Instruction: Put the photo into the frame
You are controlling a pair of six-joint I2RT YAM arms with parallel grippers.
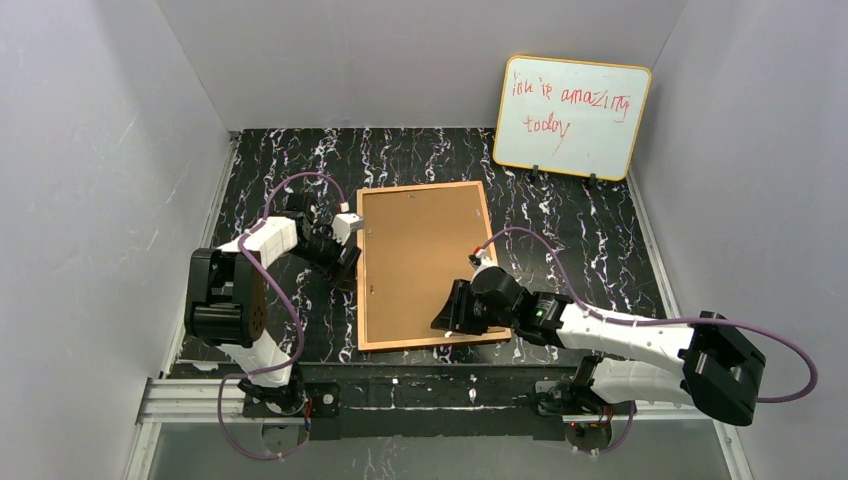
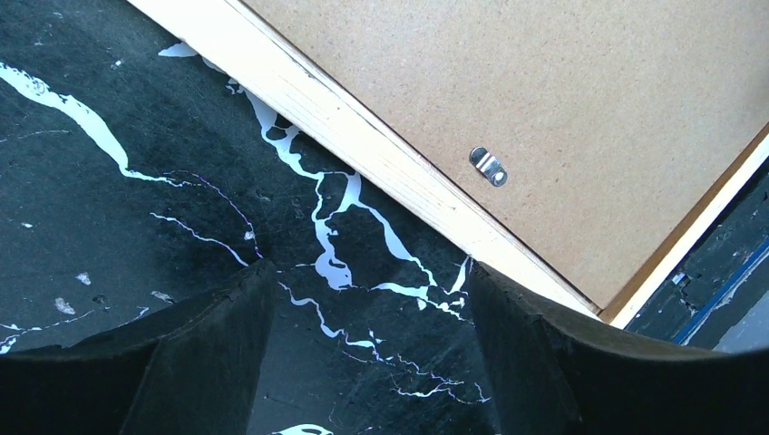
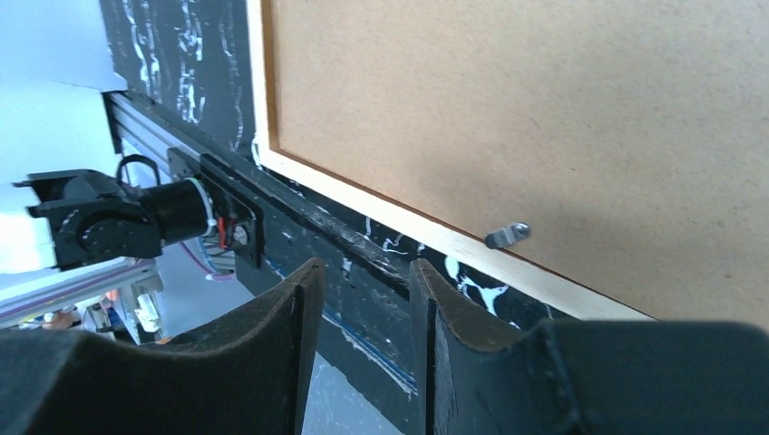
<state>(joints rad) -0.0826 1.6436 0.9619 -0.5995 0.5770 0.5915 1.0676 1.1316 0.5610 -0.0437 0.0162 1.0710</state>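
We find the frame (image 1: 425, 265) lying back-up at the centre of the black marbled table (image 1: 590, 240), its brown backing board facing upward with a small metal retaining clip (image 2: 489, 167) near the edge, and a whiteboard (image 1: 571, 117) with red handwriting standing at its 1 o'clock. We see the left gripper (image 2: 363, 281) at the frame's 9 o'clock, just beside the left edge, jaws released wide over the table surface with nothing between them. We see the right gripper (image 3: 363, 272) at the frame's 5 o'clock, by the near edge, fingers partly parted and grasping nothing.
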